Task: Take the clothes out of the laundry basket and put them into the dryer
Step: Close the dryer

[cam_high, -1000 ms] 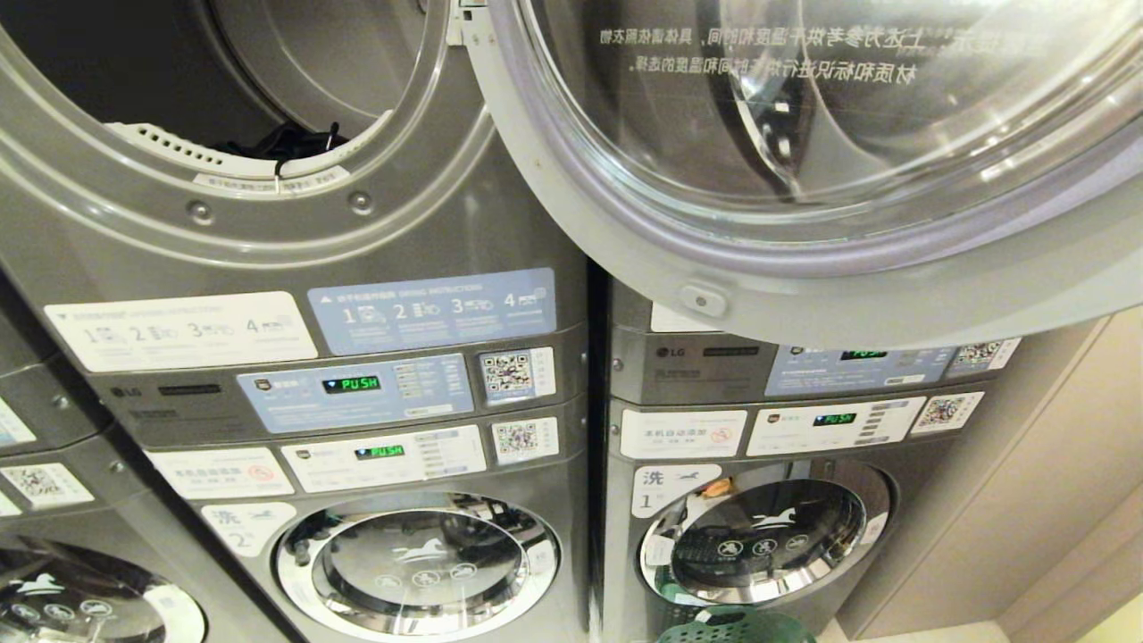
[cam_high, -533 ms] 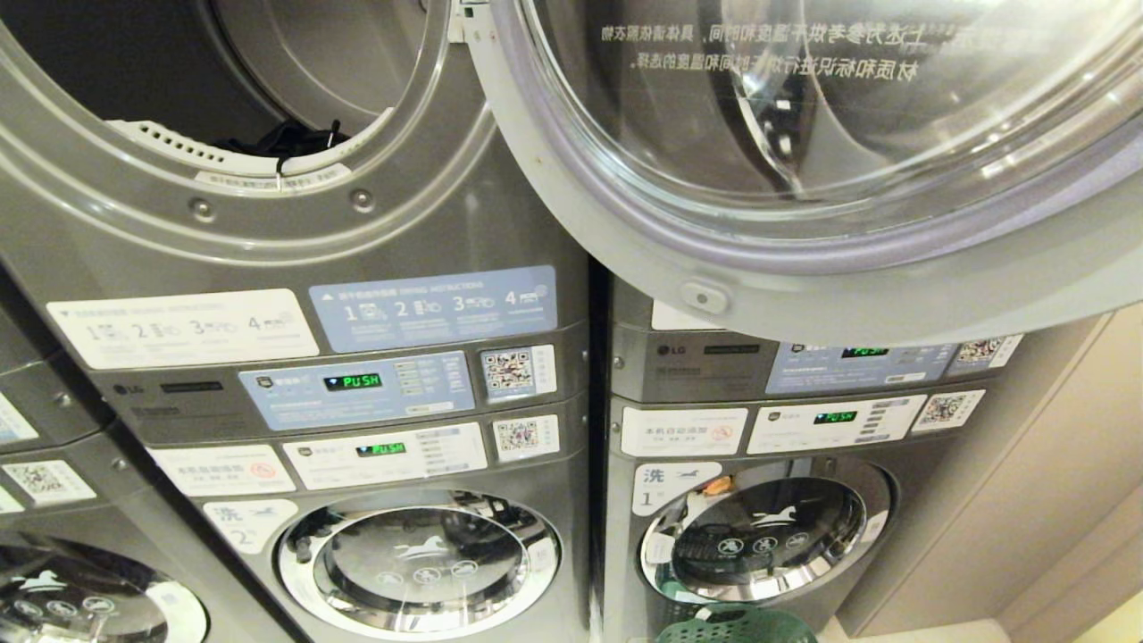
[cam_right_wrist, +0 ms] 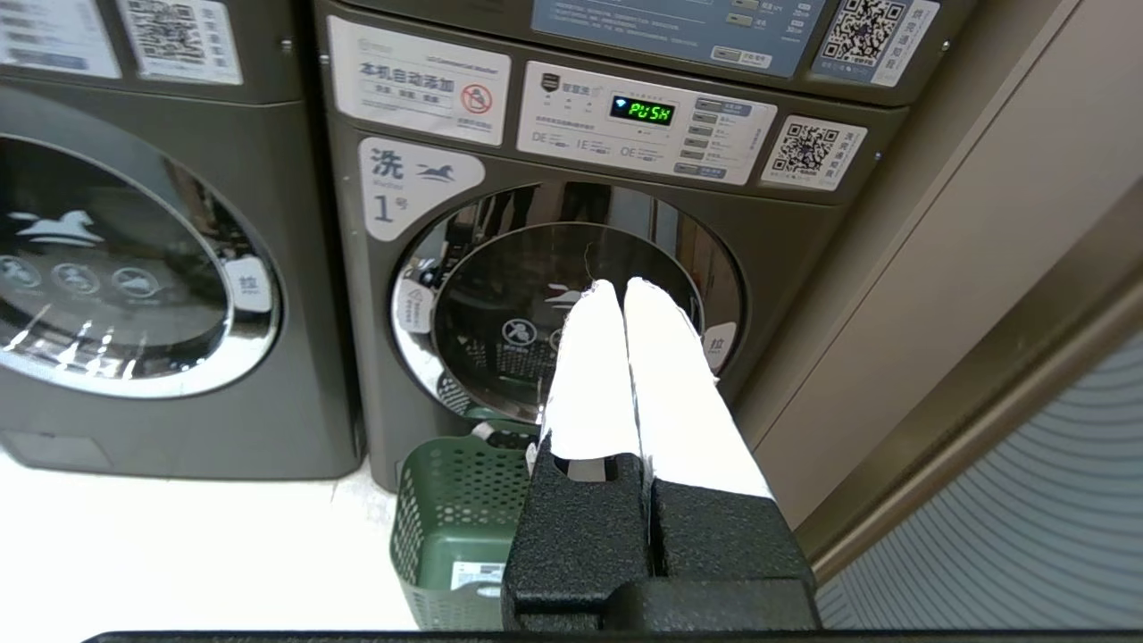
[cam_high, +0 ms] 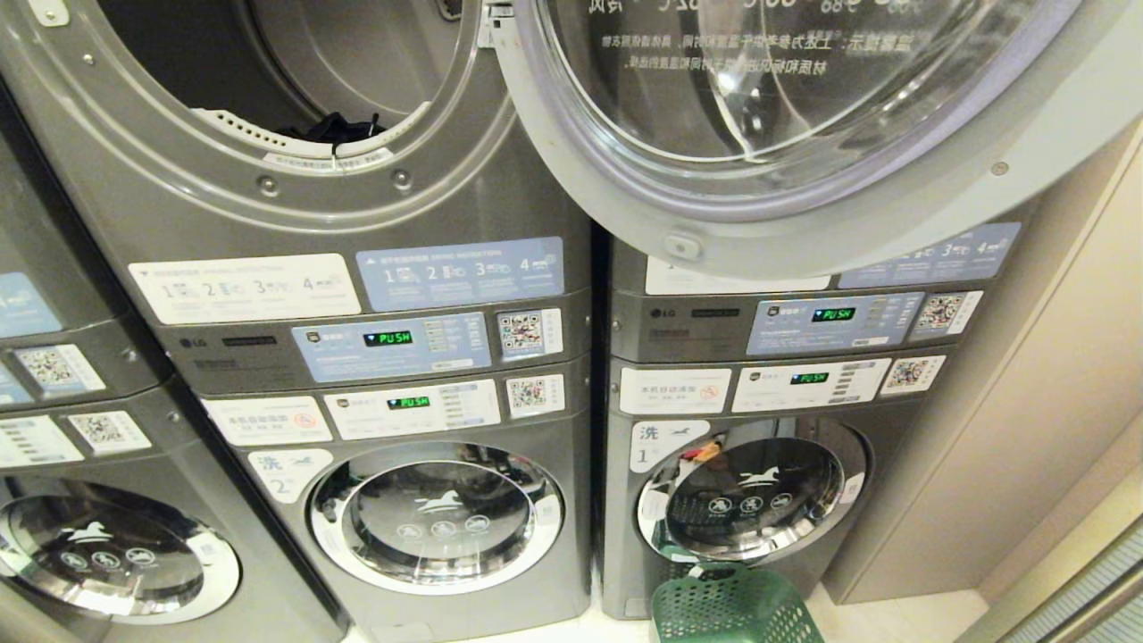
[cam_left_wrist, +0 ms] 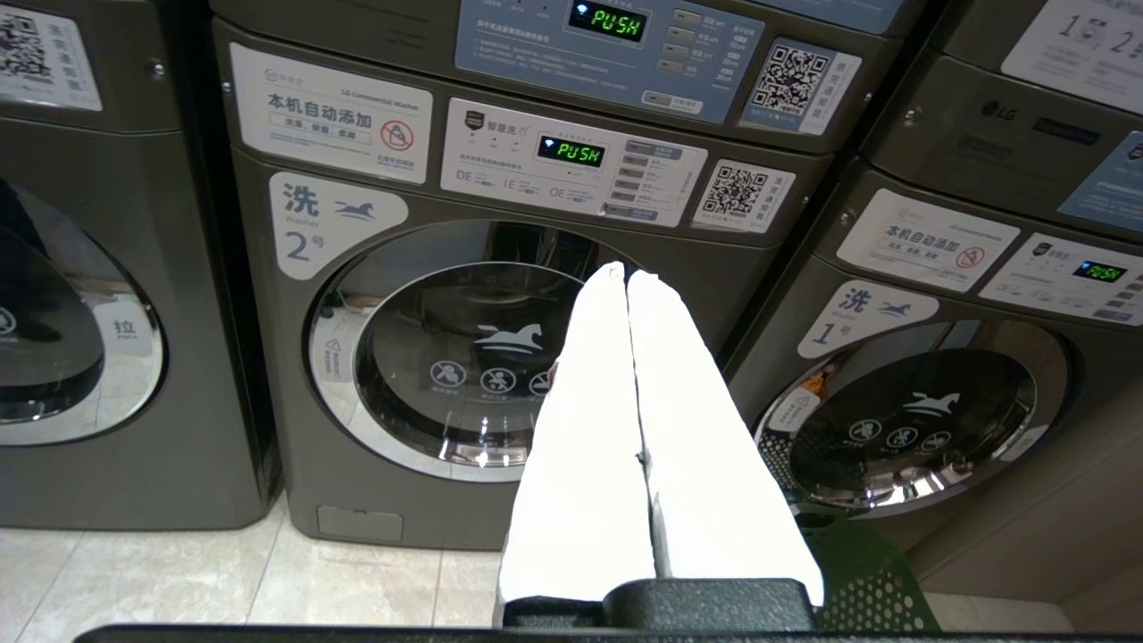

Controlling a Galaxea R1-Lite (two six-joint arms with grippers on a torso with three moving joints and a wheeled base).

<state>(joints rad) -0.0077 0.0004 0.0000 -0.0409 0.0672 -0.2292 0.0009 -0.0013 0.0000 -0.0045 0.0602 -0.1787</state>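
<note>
1. Pale tiled floor [cam_right_wrist: 179,536], glossy, runs along the front of the machines.
2. Stacked grey laundry units [cam_high: 464,536] stand directly on it, side by side, bases touching the tile.
3. Green perforated laundry basket [cam_high: 732,607] sits on the floor just in front of the rightmost washer [cam_high: 750,500], near the beige wall panel [cam_high: 1027,429].

My way into the dryer drum [cam_high: 295,62] unblocked, its round door [cam_high: 804,134] swung wide over the neighbouring machine, green laundry basket [cam_high: 732,607] on the floor against washer 1 [cam_high: 750,500].
</note>
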